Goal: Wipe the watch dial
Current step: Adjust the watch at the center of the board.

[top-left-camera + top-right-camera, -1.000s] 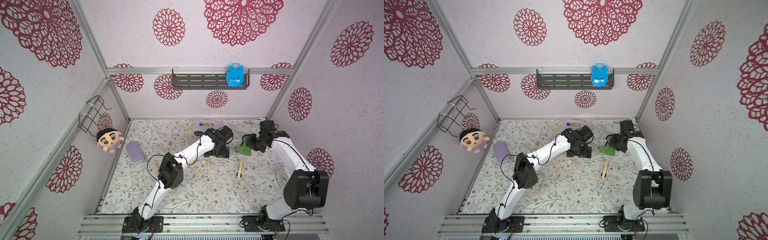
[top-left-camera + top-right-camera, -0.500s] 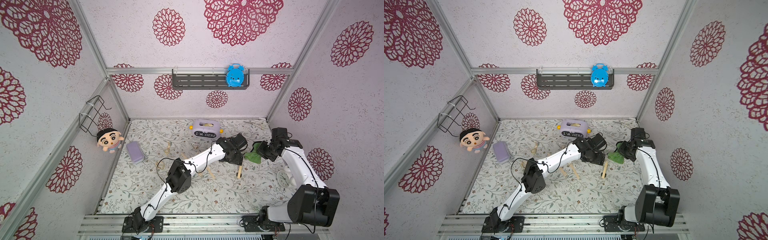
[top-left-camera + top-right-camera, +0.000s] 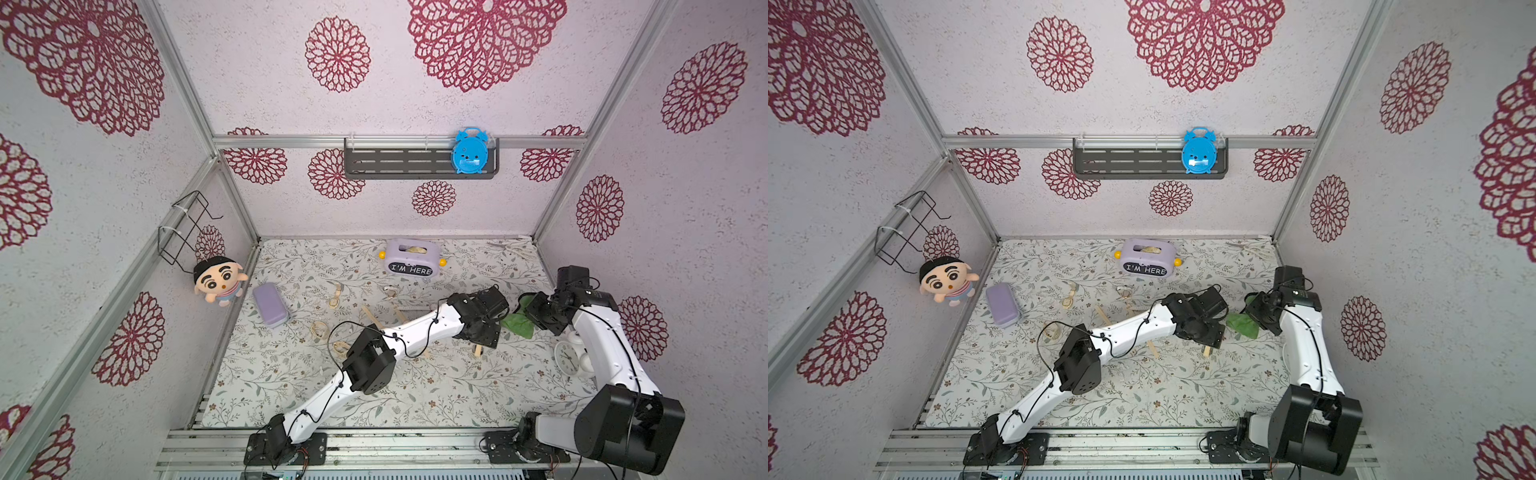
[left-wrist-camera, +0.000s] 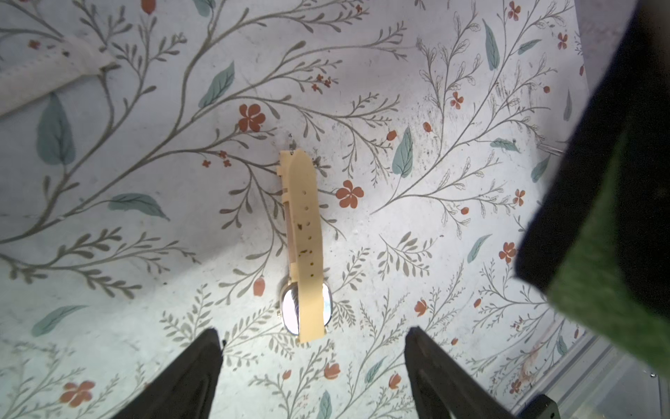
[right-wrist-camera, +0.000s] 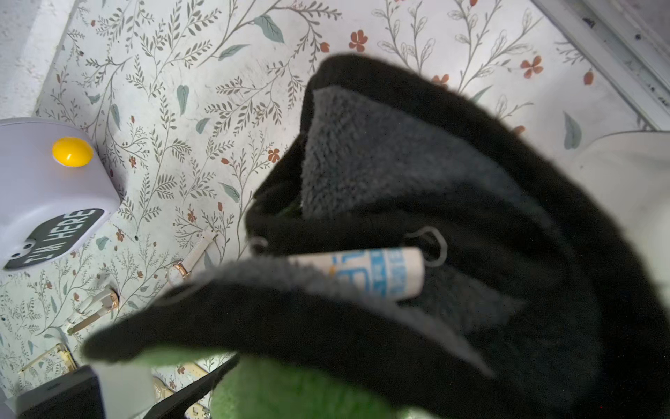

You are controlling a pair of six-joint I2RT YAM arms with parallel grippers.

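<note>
Floral desk [image 4: 152,275] is carrying the watch [image 4: 304,232]: the spread left gripper [image 4: 313,332] should be straddling its case squarely, the right gripper [image 3: 539,312] pinching the green cloth [image 3: 518,326] clear.

Floral mat [image 3: 436,395] covers the table. Purple "I'M HERE" box [image 3: 411,259] at 12 o'clock, purple case [image 3: 270,304] at 9, white alarm clock [image 3: 567,358] at 3, near the edge. Beige watch [image 4: 304,246] lies flat; more watches [image 3: 335,294] between case and box.
</note>
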